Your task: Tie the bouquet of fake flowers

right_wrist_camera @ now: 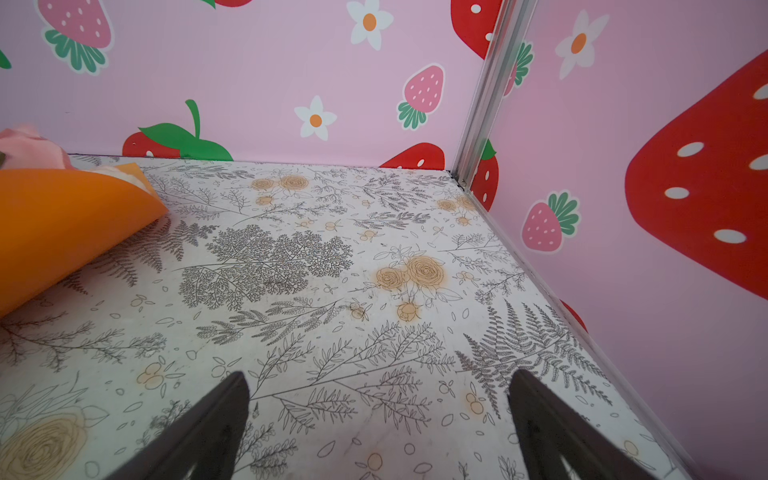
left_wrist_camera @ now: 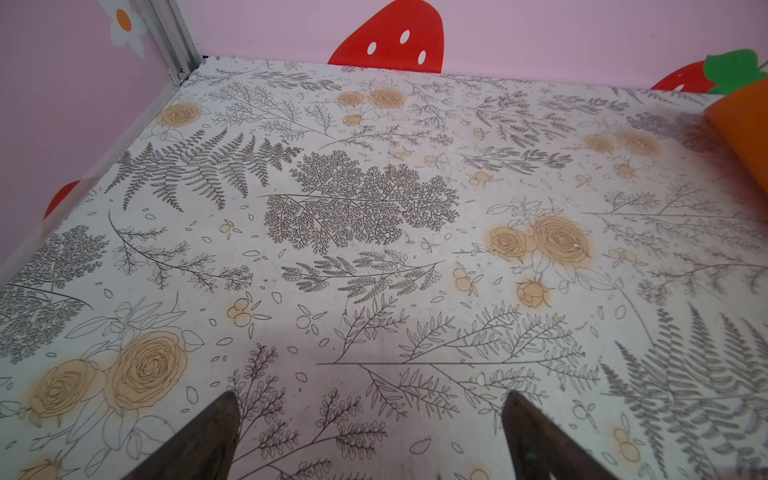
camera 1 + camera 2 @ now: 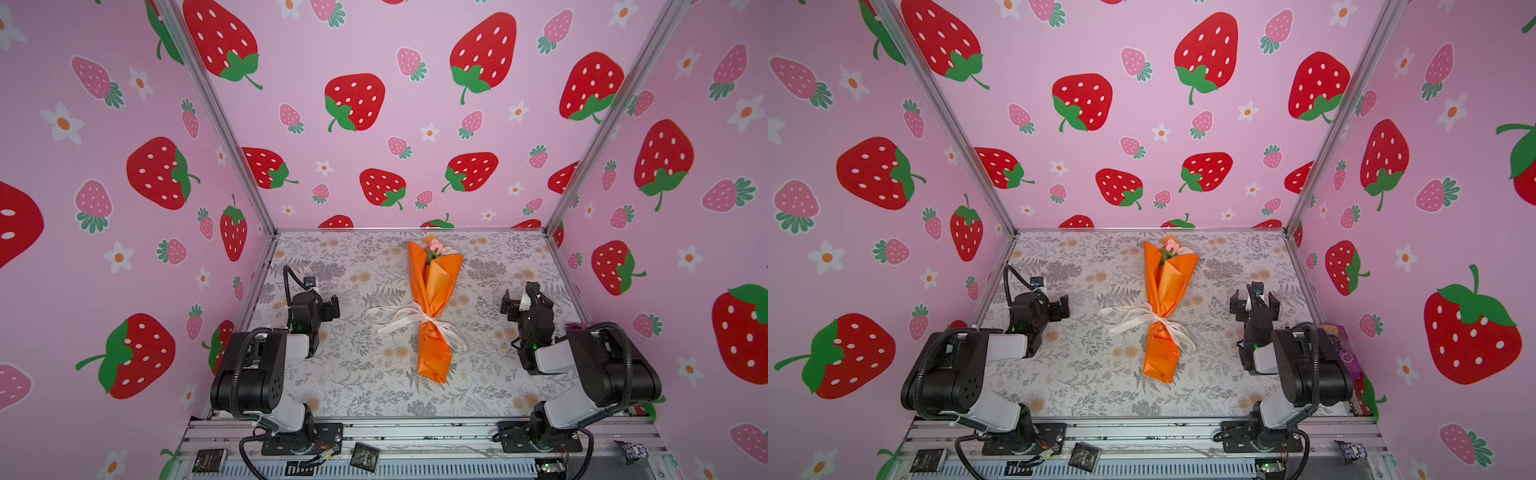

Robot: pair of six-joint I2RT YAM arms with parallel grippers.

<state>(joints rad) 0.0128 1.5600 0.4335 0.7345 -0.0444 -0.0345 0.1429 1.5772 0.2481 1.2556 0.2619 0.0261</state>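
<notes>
aluminium rail [image 3: 415, 432] at the near edge carries both arm bases. left end effector [image 3: 330, 309] hovers low over the floral worktop [image 3: 353, 374], jaws spread wide, holding nothing; in the left wrist view its two dark fingertips [image 2: 226, 415] frame bare print. right end effector [image 3: 1254, 298] is likewise wide open and empty, over bare worktop on the right side. the bouquet of fake flowers [image 3: 434, 299] lies flat mid-worktop between the two, well apart from both, narrow end near, blooms toward the back wall [image 3: 395, 166]. orange paper [image 3: 1165, 353] wraps it as a cone. a cream ribbon [image 3: 399, 318] is tied in a bow round the narrow part, loops spread out left on the worktop, tails trailing right. pink blooms and green leaves poke out of the far opening. a purple packet [image 3: 1343, 345] sits at the right edge behind the right arm.
</notes>
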